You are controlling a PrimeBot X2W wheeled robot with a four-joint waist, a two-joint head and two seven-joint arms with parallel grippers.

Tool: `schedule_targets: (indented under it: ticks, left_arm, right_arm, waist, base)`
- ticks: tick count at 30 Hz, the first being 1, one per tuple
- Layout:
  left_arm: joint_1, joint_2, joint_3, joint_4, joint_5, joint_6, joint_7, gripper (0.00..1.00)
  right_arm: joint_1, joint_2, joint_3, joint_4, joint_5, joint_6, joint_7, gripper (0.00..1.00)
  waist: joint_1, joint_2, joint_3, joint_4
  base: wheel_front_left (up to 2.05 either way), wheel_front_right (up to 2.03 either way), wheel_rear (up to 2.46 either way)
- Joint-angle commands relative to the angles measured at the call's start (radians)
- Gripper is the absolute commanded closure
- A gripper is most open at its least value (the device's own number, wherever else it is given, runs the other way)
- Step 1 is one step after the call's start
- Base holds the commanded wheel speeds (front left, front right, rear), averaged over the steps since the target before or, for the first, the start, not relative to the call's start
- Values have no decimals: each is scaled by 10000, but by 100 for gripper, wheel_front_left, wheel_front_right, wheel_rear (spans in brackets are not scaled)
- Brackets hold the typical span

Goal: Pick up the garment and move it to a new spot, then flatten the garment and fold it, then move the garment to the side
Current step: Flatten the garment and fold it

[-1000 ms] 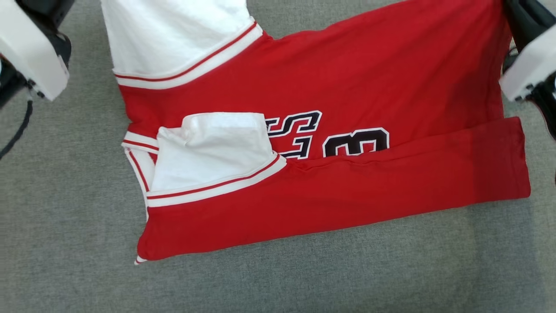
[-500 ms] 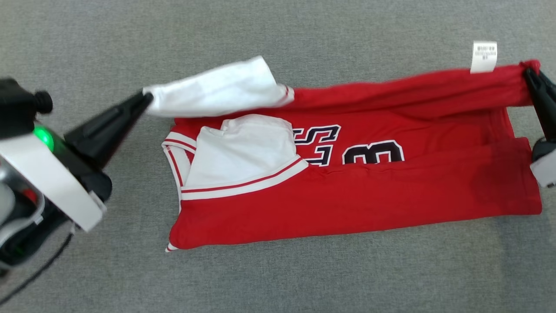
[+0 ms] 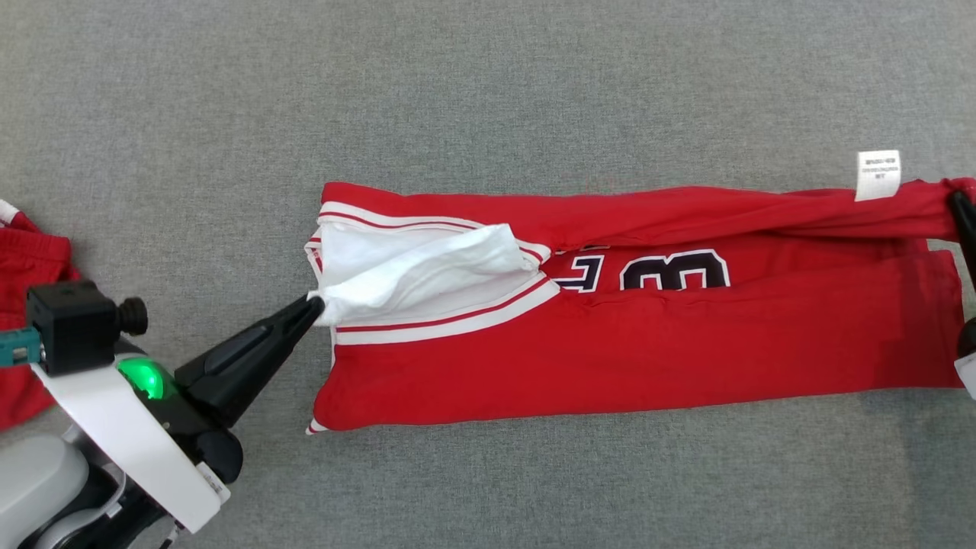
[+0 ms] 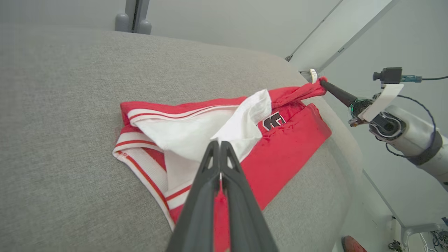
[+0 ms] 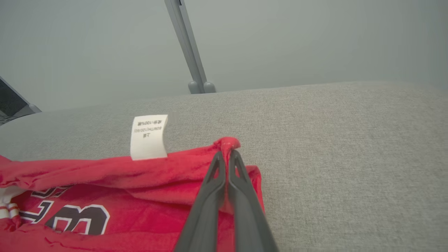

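1. The left end effector (image 3: 314, 309) is clamped on the white sleeve (image 3: 427, 274) at the collar end of the garment (image 3: 648, 343).
2. The right end effector (image 3: 957, 200) pinches the garment's hem corner, beside its white label (image 3: 878, 174).
3. The red garment lies folded lengthwise on the grey tabletop (image 3: 534, 91).
4. Another red cloth (image 3: 30, 259) lies well apart, beyond the garment's collar end.

The garment (image 3: 610, 358) lies ahead of the left gripper (image 3: 314, 306); grey surface (image 3: 534, 91) beyond it is open. Another red cloth (image 3: 30, 263) lies behind its wrist.
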Motion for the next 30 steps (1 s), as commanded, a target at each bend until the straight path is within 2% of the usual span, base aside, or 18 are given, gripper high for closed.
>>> schedule_targets:
  ticks: [1, 10, 11, 12, 13, 14, 15, 16, 17, 18, 19, 25, 27, 30]
  left_arm:
    - [163, 39, -39, -22, 25, 68, -87, 100]
    - [626, -71, -148, 41, -41, 142, -386, 100]
    - [685, -80, -149, 49, -20, 163, -408, 100]
    - [750, -82, -180, 74, 13, 185, -434, 100]
    - [785, -100, -199, 102, 49, 238, -456, 100]
    - [803, -131, -212, 126, 71, 276, -478, 100]
    - [854, -171, -244, 158, 123, 331, -491, 100]
    - [920, -210, -305, 209, 170, 378, -480, 92]
    - [974, -277, -361, 282, 218, 470, -491, 66]
    - [1030, -359, -410, 356, 236, 552, -516, 19]
    - [1088, -437, -389, 404, 257, 643, -575, 0]
    - [1707, -1040, 83, 854, 715, 1099, -915, 0]
    - [1924, -1439, 701, 1163, 1489, 1606, -961, 0]
    - [2787, -2462, 2097, 1586, 3119, 2479, -949, 0]
  right_arm:
    - [162, -93, -83, -61, 128, -19, -196, 100]
    - [766, -193, -62, -117, 548, -18, -926, 100]
    - [875, -184, -60, -90, 620, -19, -965, 93]
    - [975, -146, -114, -25, 716, -19, -979, 69]
    - [1059, -130, -164, -12, 787, -19, -987, 51]
    - [1131, -148, -212, -42, 810, -19, -1028, 5]
    - [1243, -138, -351, -51, 812, -19, -1163, 0]
    - [1406, -89, -521, -36, 862, -19, -1283, 0]
    - [1637, -24, -714, -33, 918, -19, -1428, 0]
    - [1870, 51, -910, -63, 929, -16, -1579, 0]
    - [2100, 119, -1112, -115, 938, -16, -1726, 0]
    - [3548, 758, -2023, -313, 952, -15, -2262, 0]
    - [3724, 1019, -2157, -163, 708, -13, -2391, 0]
    - [3695, 1628, -2266, -48, 559, -12, -2562, 0]
  waist:
    - [0, 0, 20, 17]
    - [0, 0, -23, 109]
    - [0, 0, -45, 115]
    - [0, 0, -75, 117]
    - [0, 0, -107, 124]
    - [0, 0, -136, 134]
    - [0, 0, -176, 150]
    - [0, 0, -213, 173]
    - [0, 0, -254, 205]
    - [0, 0, -297, 234]
    - [0, 0, -331, 254]
    - [0, 0, -600, 358]
    - [0, 0, -702, 381]
    - [0, 0, -866, 415]
  base:
    - [0, 0, 0]
    - [0, 0, 0]
    - [0, 0, 0]
    - [0, 0, 0]
    - [0, 0, 0]
    - [0, 0, 0]
    - [0, 0, 0]
    - [0, 0, 0]
    - [0, 0, 0]
    - [0, 0, 0]
    - [0, 0, 0]
    - [0, 0, 0]
    - [0, 0, 0]
    - [0, 0, 0]
